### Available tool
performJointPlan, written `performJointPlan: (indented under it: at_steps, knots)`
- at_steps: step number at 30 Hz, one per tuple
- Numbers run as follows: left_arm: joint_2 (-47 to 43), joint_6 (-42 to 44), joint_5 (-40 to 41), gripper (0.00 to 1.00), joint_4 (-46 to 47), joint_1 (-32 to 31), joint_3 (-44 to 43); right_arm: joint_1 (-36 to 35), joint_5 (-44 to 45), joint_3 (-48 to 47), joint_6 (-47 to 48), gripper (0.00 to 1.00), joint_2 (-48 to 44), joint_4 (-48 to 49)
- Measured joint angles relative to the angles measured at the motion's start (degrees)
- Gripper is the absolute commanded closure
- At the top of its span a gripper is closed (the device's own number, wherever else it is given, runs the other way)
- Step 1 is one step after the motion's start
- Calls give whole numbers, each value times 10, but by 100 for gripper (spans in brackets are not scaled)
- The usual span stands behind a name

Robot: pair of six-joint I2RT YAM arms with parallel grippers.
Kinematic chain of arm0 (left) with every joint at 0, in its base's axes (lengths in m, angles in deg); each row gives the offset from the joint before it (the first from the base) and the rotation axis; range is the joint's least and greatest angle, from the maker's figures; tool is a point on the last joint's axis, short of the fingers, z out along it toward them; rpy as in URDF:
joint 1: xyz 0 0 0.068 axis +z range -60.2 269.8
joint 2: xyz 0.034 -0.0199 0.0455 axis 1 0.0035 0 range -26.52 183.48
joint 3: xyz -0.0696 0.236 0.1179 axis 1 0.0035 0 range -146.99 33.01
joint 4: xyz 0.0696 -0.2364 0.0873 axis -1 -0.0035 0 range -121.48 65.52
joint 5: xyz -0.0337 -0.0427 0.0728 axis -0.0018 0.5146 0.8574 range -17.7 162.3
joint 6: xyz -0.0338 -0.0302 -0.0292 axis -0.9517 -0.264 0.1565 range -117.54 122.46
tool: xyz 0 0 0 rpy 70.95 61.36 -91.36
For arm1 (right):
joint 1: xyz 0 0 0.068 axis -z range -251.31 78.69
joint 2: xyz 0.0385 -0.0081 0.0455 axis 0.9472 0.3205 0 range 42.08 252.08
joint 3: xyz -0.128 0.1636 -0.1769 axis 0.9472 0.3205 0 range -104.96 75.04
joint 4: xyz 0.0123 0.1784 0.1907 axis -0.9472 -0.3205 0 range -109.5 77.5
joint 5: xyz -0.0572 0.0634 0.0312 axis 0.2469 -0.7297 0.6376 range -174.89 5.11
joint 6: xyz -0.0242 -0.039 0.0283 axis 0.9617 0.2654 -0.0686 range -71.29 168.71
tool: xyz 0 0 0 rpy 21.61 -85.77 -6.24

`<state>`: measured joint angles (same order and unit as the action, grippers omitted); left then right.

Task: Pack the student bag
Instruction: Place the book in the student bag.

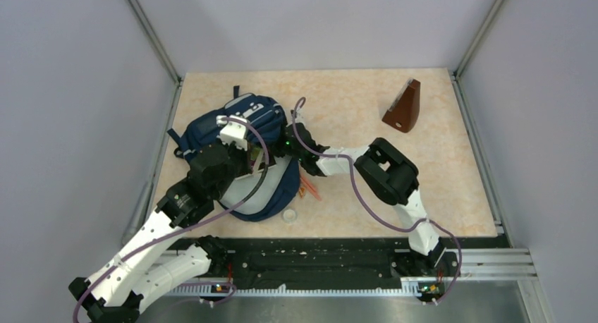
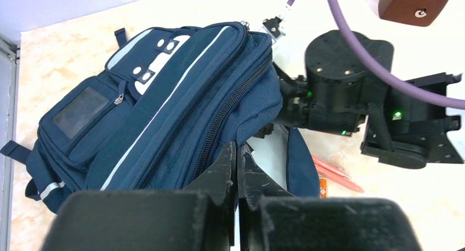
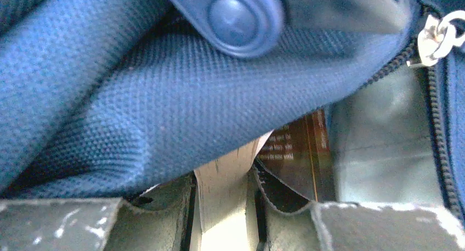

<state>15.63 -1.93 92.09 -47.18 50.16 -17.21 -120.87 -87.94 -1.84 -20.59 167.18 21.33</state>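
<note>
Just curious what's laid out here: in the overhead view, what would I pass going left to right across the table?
student bag → orange pens → brown wedge-shaped block

student bag (image 3: 164,108) fabric crowds right hand (image 3: 222,193); opening free rightward

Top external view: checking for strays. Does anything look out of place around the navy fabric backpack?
Yes. Thin orange pens lie on the beige table beside the navy blue fabric backpack, and a small white round piece sits by its near edge, both unpacked.
</note>
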Motion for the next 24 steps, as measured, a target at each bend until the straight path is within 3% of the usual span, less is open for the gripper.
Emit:
performJointPlan:
  at_steps: [4,9,16,24]
  knots:
    - [0,0,0,100,3,2,0,-17,61,-53,37,96,22,-37]
    - [0,0,0,100,4,2,1,-21,84,-64,62,58,29,-46]
    - [0,0,2,100,6,2,1,-20,101,-13,124,30,9,-8]
    - [0,-5,12,100,9,5,1,-21,101,118,193,24,-129,4]
